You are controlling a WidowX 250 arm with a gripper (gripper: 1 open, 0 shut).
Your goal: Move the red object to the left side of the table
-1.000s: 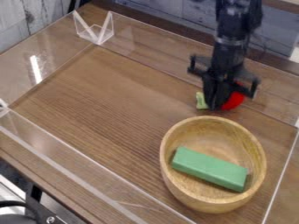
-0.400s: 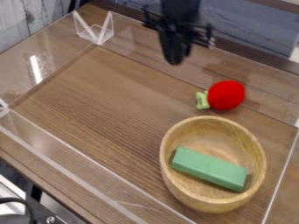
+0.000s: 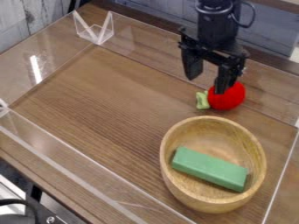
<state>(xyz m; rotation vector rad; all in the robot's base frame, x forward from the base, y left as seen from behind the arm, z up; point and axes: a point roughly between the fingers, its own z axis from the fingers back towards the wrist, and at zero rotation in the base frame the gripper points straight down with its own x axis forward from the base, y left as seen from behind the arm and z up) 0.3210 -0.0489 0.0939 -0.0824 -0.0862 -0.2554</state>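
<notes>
The red object, a small rounded toy fruit with a green stub on its left, lies on the table at the right, just behind the wooden bowl. My gripper points down just above and behind it. Its black fingers are spread open with nothing between them. One finger's tip overlaps the fruit's top in this view; I cannot tell whether it touches.
A round light-wood bowl holding a green rectangular block sits at the front right. Low clear acrylic walls edge the tabletop, and a clear folded stand is at the back left.
A second ago the gripper was down around the red object. It then rose away to the back left with fingers together, and now it has returned over the fruit with fingers spread. The fruit stayed put.
</notes>
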